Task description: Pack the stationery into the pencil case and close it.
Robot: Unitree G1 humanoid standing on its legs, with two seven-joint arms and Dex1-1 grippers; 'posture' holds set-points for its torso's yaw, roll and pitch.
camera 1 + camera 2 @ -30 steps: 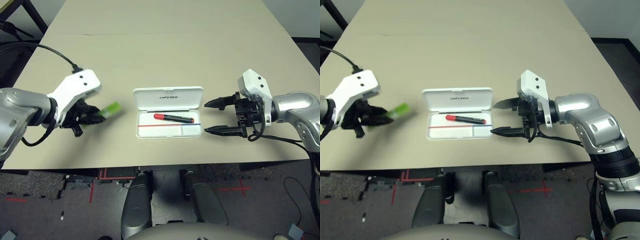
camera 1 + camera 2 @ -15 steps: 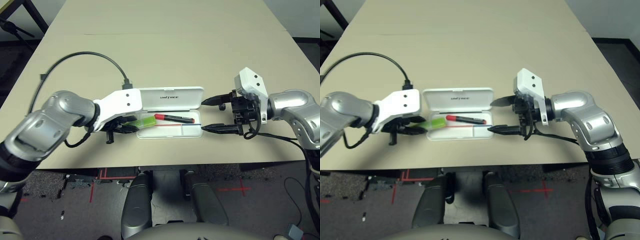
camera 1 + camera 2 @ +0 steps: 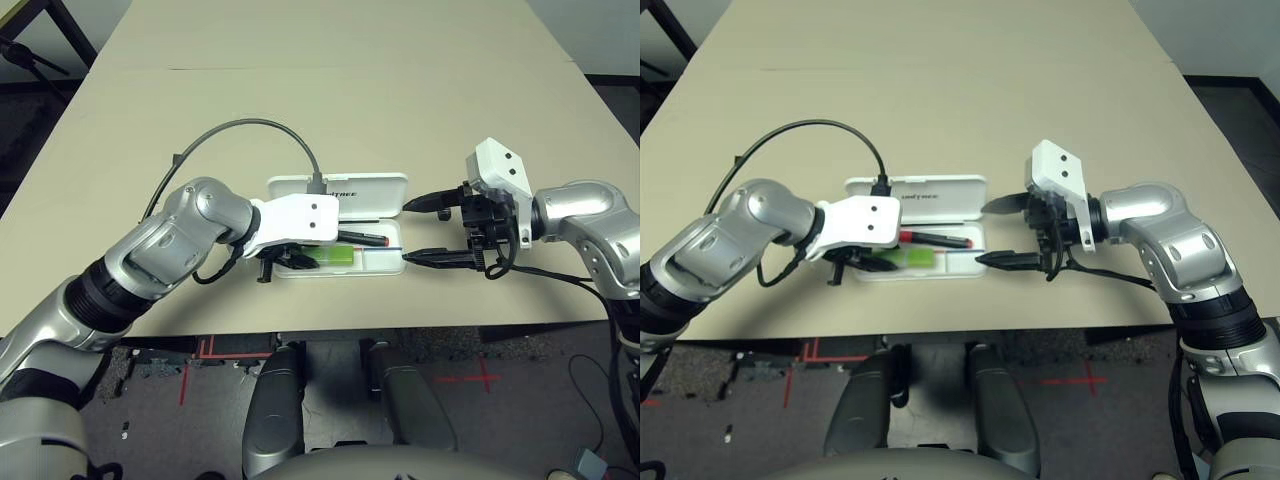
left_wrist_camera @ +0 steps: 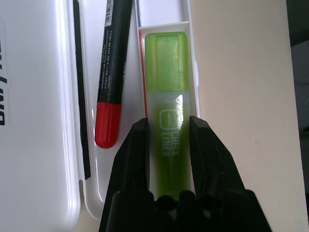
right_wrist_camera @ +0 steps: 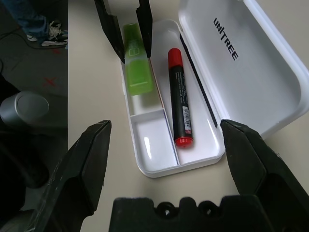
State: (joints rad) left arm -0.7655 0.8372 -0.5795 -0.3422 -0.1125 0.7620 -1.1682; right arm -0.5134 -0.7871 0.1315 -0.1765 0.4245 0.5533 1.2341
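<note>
I see a white pencil case lying open near the front edge of a beige desk, its lid folded back toward the far edge. The lid carries dark "UNITREE" lettering. My left gripper is clamped on a flat lime-green highlighter, one black finger on each long side, with the stick lying down in the tray's front compartment. Its white label reads "CHECK LINER". The highlighter's long axis runs parallel to the desk's front edge, along the length of the case, its green cap end pointing toward the right side of the desk.

Just behind it in the tray, parallel to it, lies a black marker with a red cap; small white print runs along its barrel but I cannot read it. A thin red and blue line runs between the two items.

My right gripper hovers just beside the case's right end, its two fingers spread wide and holding nothing.

The desk is otherwise bare. Below its front edge I see dark speckled floor with red tape marks.
</note>
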